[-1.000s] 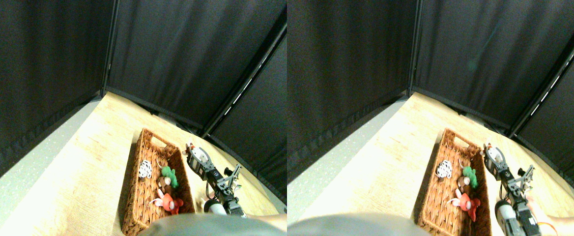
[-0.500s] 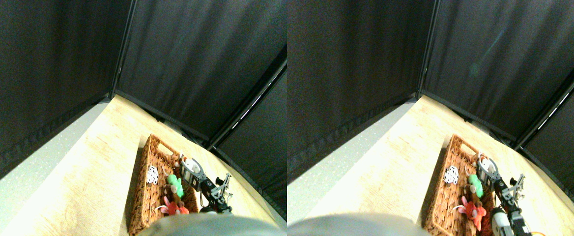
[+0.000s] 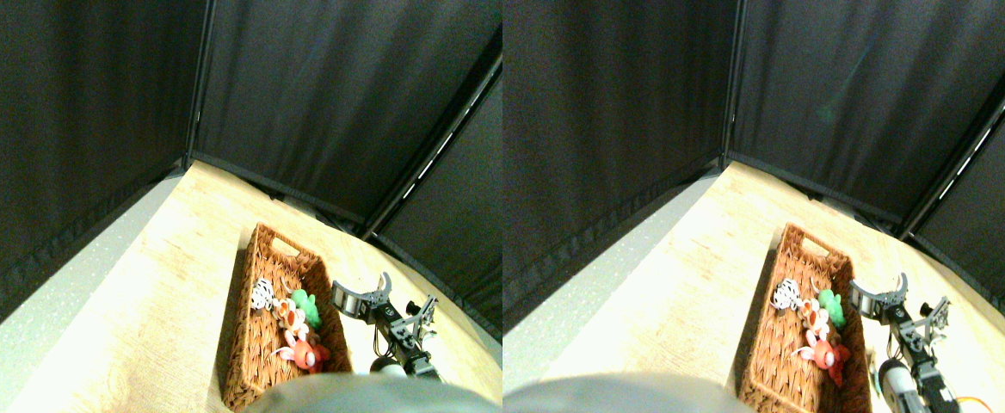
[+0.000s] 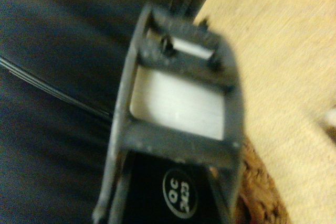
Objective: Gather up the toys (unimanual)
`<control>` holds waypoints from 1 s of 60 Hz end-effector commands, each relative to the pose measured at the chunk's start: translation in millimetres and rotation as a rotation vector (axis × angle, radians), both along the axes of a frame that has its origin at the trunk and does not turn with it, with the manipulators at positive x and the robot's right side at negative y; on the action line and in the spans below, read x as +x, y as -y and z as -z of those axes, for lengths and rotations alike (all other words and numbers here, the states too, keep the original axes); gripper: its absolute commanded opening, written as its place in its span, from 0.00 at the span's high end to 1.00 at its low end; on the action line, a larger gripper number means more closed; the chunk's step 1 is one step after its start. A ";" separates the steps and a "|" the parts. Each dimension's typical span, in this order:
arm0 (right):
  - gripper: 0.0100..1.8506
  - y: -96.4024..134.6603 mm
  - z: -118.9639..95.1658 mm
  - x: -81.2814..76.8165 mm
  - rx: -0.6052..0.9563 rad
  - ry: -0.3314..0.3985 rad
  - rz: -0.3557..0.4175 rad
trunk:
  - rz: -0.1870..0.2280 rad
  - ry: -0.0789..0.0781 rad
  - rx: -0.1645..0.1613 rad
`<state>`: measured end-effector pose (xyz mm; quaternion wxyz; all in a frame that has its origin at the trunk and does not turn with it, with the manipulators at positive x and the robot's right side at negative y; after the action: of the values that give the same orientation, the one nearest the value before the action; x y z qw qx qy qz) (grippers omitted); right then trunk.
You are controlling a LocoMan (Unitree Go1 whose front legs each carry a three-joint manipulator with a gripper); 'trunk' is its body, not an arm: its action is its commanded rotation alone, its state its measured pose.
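Stereo pair view, jaws: the right gripper [image 3: 363, 290] shows its two jaws spread, with nothing between them.
Wrist view, jaw: you see a dark open metal frame [image 4: 178, 114], empty and blurred, with a bit of wicker edge [image 4: 257, 195] beside it.
Gripper position: it hangs just outside the basket's long wall, at 3 o'clock from the toys, over bare wood.
Toys, location: all four that you can see lie inside the wicker basket [image 3: 249, 344], bunched toward the wall nearest the gripper.
Green toy [image 3: 303, 305]: closest to the jaws, against the wall.
Tan-orange toy [image 3: 291, 320]: touching the green one, at its 7 o'clock.
Red-pink toy [image 3: 300, 353]: at 6 o'clock in the group, with a pale limb sticking out.
Spotted toy [image 3: 262, 294]: black on white, at 10 o'clock from the green one and slightly apart.
Handling, judged: plush is light, soft and squashy, not fragile or slippery. You should pinch across the body, because ears and limbs will slip free.
Risk, judged: the toys lie so close together that a grab may lift two.
Basket material: stiff brown weave, long and shallow, with a cut-out handle [image 3: 283, 248] at 12 o'clock.
Surroundings: pale wood-grain floor [image 3: 167, 284], a grey speckled strip [image 3: 55, 301] and matte black curtains [image 3: 313, 86].
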<state>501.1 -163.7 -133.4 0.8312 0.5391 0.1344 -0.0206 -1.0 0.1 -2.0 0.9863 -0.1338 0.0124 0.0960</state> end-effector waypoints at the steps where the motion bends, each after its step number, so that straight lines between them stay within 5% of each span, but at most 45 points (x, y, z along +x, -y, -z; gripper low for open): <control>1: 0.61 34.3 -6.2 5.3 -0.013 0.037 0.080 | 0.077 -0.003 0.054; 11: 0.70 76.7 -3.6 -8.1 -0.082 0.091 0.224 | 0.140 -0.010 0.101; 23: 0.65 104.4 11.0 -26.4 -0.118 0.072 0.265 | 0.175 -0.023 0.122; 38: 0.60 96.2 48.2 -45.5 0.011 -0.022 0.299 | 0.168 -0.033 0.115; 60: 0.47 79.1 85.9 -44.5 0.106 -0.199 0.253 | 0.124 -0.039 0.066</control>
<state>457.0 -243.3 -212.9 0.7808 0.5839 0.1449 -0.1685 -1.9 -3.6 -4.3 0.9953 -0.0844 0.0343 0.0325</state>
